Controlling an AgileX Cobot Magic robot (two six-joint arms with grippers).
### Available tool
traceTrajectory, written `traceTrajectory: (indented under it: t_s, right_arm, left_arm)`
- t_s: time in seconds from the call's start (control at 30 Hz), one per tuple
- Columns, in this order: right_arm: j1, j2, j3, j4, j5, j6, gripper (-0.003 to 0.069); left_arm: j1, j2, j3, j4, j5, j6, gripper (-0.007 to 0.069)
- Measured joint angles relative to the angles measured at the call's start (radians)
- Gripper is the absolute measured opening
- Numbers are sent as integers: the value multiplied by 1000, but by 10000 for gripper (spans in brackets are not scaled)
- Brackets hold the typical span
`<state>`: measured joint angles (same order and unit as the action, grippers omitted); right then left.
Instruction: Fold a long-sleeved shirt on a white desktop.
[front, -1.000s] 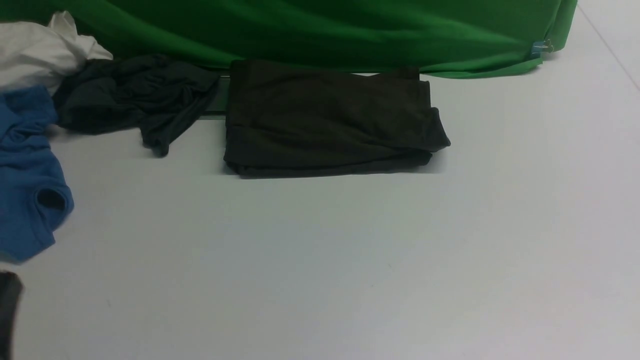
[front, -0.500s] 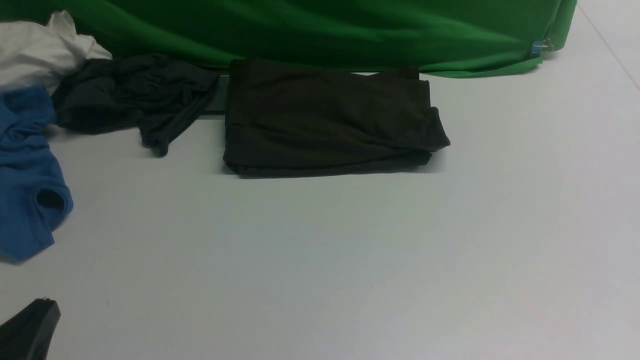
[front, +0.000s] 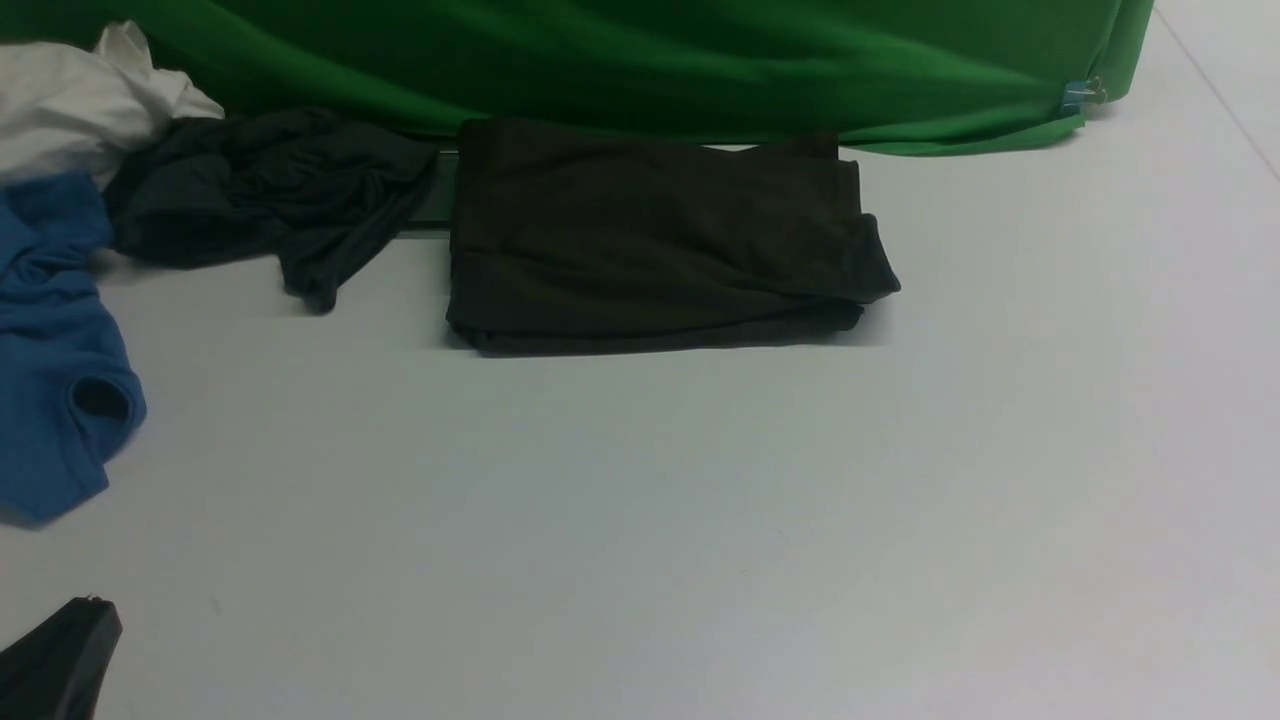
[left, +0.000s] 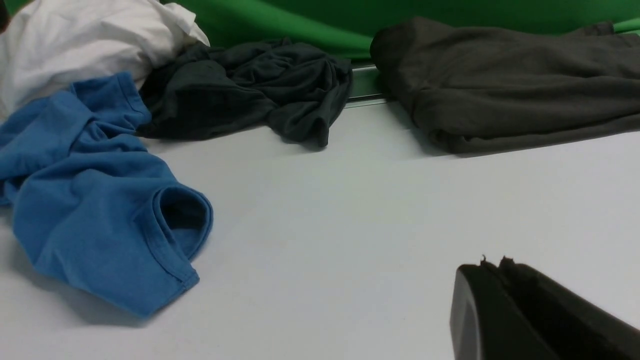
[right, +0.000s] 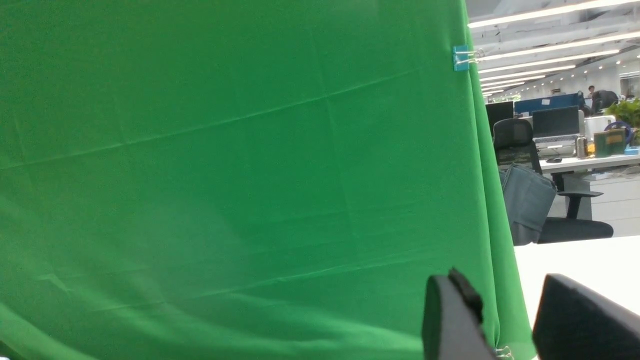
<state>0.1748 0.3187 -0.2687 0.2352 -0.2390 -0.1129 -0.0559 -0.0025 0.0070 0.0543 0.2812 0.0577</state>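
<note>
The long-sleeved shirt (front: 650, 235) lies folded into a thick dark olive-brown rectangle at the back of the white desktop (front: 700, 520), its rear edge against the green cloth. It also shows in the left wrist view as a dark folded shirt (left: 505, 85). My left gripper (front: 95, 605) sits low at the near left corner, far from the shirt, shut with nothing in it; its joined fingertips (left: 495, 264) hover over bare table. My right gripper (right: 505, 287) is absent from the front view; its fingers stand apart and empty, facing the green cloth.
A green cloth backdrop (front: 640, 60) runs along the back, clipped at the right (front: 1078, 96). At the back left lie a crumpled dark teal-grey garment (front: 270, 190), a blue garment (front: 55, 350) and a white garment (front: 80, 100). Office chairs and desks (right: 565, 165) show beyond the table.
The left gripper shifted at the near left corner, from a sliver at the frame's edge to a tilted tip a little further in. The shirt has not moved.
</note>
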Motion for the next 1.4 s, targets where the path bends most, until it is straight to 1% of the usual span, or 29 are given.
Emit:
traceTrajectory:
  t_s: [0.1,0.2,0.27,0.37,0.43,0.47,0.5,0.53,0.6,0.67,0.73,0.8,0.83,0.87,1.03,1.13,1.23,1.4]
  right_arm:
    - [0,-1,0,0,0,-9,238]
    - [0,-11,0,-1,2,-95,238]
    - [0,-23,0,-1,4,-130,238]
    - [0,-45,0,-1,15,-146,238]
    - [0,-80,0,-2,61,-162,238]
    - [0,-109,0,-4,122,-190,238]
    - [0,-119,0,-6,143,-201,238]
    - [-2,-149,0,-20,230,-244,238]
    - [-16,-184,1,-42,364,-269,238]
    - [-38,-200,10,-68,430,-256,238]
    - [-98,-219,49,-131,498,-173,238]
    - [-137,-235,85,-166,519,-85,238]
    - [-140,-239,89,-168,521,-70,238]
    - [-154,-255,117,-178,524,-27,238]
    - [-154,-308,199,-187,546,23,239]
    - [-145,-316,269,-188,546,83,239]
    - [-144,-319,278,-188,524,129,239]
    - [-144,-320,278,-188,494,152,239]
  left_arm:
    - [0,0,0,0,0,0,18]
    - [0,0,0,0,0,0,18]
    - [0,0,0,0,0,0,18]
    - [0,0,0,0,0,0,18]
    - [0,0,0,0,0,0,18]
    - [0,0,0,0,0,0,18]
    - [0,0,0,0,0,0,18]
    - [0,0,0,0,0,0,18]
    - [0,0,0,0,0,0,18]
    - [0,0,0,0,0,0,18]
    - [0,0,0,0,0,0,18]
    - [0,0,0,0,0,0,18]
    - [0,0,0,0,0,0,18]
    - [0,0,0,0,0,0,18]
    - [0,0,0,0,0,0,18]
    - [0,0,0,0,2,-4,18]
    - [0,0,0,0,3,-4,18]
    - [0,0,0,0,2,-4,18]
